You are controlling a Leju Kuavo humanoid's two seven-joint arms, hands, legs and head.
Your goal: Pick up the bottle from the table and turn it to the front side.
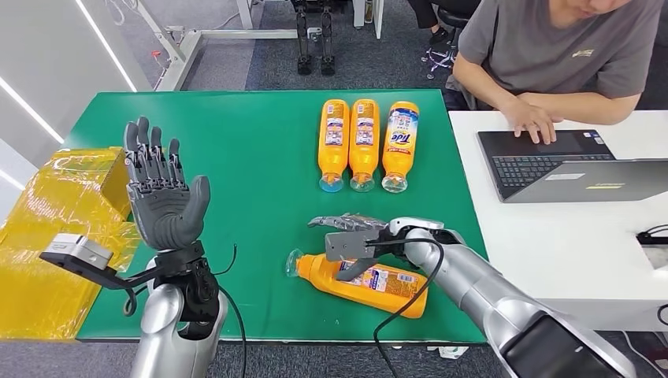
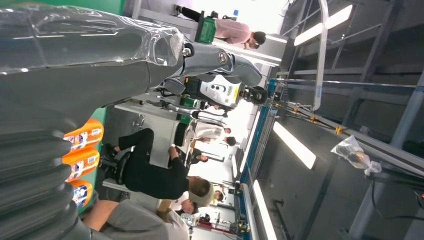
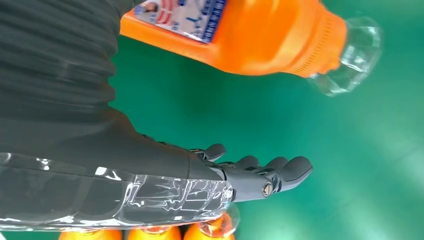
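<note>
Bottle point(image 1: 362, 281): orange, lying on its side on the green table point(image 1: 252, 157) at about 5 o'clock from the table's middle; clear cap toward 9 o'clock, back label up; nothing of mine grips it.
My right hand point(image 1: 350, 224): flat and open, fingers stretched out together toward 9 o'clock; it sits just beyond the bottle on the 12 o'clock side; from my right wrist the fingers point(image 3: 280, 170) hang over bare green cloth with the bottle apart from them; holding nothing.
My left hand point(image 1: 161, 197): raised upright over the table's 8 o'clock part, palm turned inward, fingers wide and straight, thumb out; empty.
Row of three bottles point(image 1: 366, 143): orange, side by side at 1 o'clock, caps toward me, touching or nearly so; the rightmost one reads Tide.
Yellow wrapped box point(image 1: 55, 236): on the table's left part at 9 o'clock.
Person point(image 1: 551, 55): seated at 2 o'clock at a white desk point(image 1: 599, 244); one hand on a laptop point(image 1: 543, 161).
</note>
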